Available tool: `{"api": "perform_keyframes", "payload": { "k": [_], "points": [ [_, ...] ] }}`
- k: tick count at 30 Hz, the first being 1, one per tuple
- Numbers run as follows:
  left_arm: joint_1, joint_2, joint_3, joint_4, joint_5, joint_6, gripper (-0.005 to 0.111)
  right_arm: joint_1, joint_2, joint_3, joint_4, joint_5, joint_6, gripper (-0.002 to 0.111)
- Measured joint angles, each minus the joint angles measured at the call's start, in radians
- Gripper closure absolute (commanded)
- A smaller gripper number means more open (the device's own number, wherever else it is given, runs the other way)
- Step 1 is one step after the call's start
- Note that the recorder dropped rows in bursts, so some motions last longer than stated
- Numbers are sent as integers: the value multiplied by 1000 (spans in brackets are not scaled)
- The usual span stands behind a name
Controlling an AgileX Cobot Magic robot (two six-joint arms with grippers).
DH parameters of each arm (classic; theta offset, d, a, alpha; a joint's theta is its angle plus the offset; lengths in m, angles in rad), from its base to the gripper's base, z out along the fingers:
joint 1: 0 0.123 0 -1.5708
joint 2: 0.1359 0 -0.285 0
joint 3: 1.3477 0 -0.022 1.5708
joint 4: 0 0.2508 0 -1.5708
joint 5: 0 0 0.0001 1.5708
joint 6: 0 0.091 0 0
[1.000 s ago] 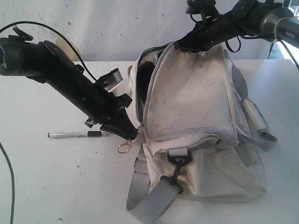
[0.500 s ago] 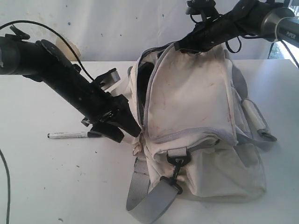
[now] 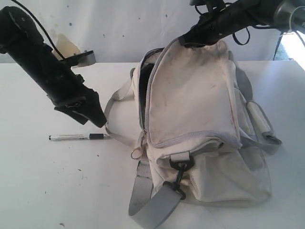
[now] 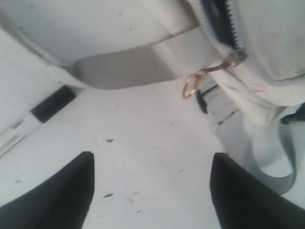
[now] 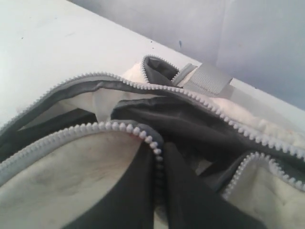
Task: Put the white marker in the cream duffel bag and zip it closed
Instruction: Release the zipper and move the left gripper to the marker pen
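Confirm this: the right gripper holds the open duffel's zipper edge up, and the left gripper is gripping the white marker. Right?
No. The left gripper is open and empty; the white marker lies on the table beside the cream duffel bag, as the exterior view shows. The right gripper does hold the open bag's zipper edge up.

white marker (image 3: 76,137) lies flat on the table, left of the bag in the exterior view. its black cap end points at the bag, just beside a grey strap. cream duffel bag (image 3: 195,109) sits upright with reddish/grey stains. main zipper is open, top flap lifted, dark lining showing. zipper ring pull (image 3: 137,153) hangs at the front-left corner.
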Motion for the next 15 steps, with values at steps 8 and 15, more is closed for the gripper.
{"api": "perform_keyframes", "payload": {
  "k": [8,15],
  "points": [
    [2,-1,0,216,-86,-84,32,0,-57,0,2,173,-245,108],
    [2,-1,0,218,-88,-85,32,-13,-88,0,-32,288,-326,108]
  ]
}}
